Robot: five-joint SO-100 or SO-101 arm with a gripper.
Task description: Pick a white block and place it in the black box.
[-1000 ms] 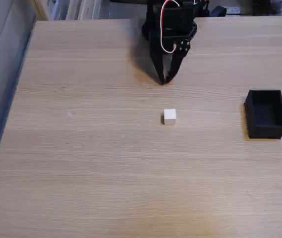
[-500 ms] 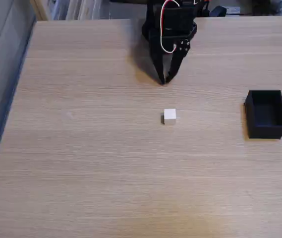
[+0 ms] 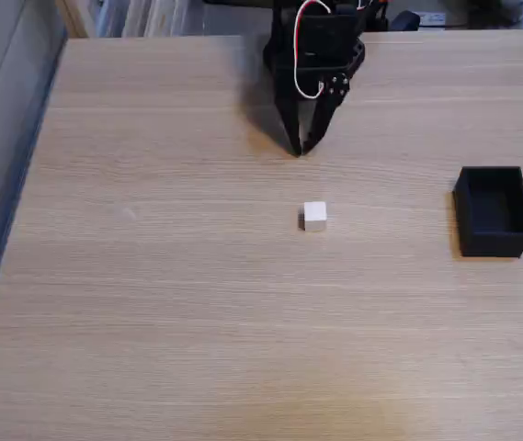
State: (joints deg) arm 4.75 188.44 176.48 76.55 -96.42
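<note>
- Gripper: black, red and white wires; seen in the fixed view near the table's far edge, fingertips pressed together and pointing down at the wood, nothing held.
- Step in hand, judged: reach toward the white block. Fingers should be spread before descent and centred over the cube.
- White block: lies below the fingertips in the picture, near but apart.
- Black box: open-topped, empty, well apart at right.
- Table: light wood.

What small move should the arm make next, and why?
Probably open the tool and bring it toward the block. Its tips meet, the block sits untouched on the table nearer the camera, and the box at the right is empty.
</note>
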